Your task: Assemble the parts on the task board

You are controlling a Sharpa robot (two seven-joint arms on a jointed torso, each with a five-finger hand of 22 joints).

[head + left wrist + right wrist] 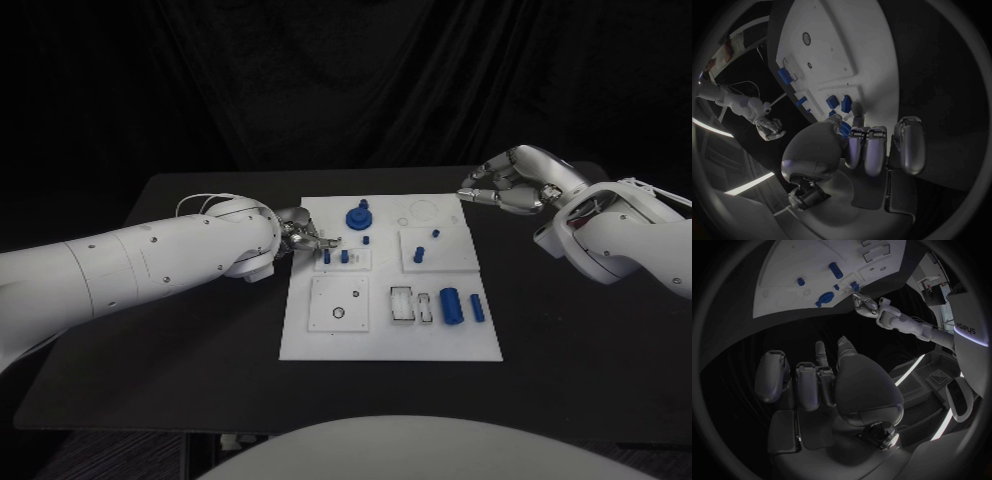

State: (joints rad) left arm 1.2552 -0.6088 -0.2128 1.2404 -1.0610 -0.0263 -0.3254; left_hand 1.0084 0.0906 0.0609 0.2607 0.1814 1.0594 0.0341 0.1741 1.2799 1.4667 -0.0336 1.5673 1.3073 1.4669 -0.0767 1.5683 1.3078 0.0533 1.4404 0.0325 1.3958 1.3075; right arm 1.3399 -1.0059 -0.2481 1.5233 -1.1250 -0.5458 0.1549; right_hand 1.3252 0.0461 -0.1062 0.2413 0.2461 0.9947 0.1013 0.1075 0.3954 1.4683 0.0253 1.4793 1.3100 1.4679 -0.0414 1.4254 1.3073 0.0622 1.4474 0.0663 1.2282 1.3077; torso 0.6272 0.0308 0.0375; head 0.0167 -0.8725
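The white task board [389,335] lies mid-table. My left hand [306,238] is over its left edge, beside two small blue pegs [336,256] standing in a square plate; they also show in the left wrist view [838,102]. In that view my left hand [861,145] is closed on nothing. My right hand [505,185] hovers off the board's far right corner, its fingers curled in on nothing; the right wrist view shows it [826,380] the same way. A large blue knobbed part [358,215] stands at the board's back.
More blue pieces are on the board: a small peg [366,240], two pegs [418,253] on the right plate, and two cylinders [450,303] near some slots. A round hole [339,312] is in the front left plate. Black table [173,350] surrounds the board.
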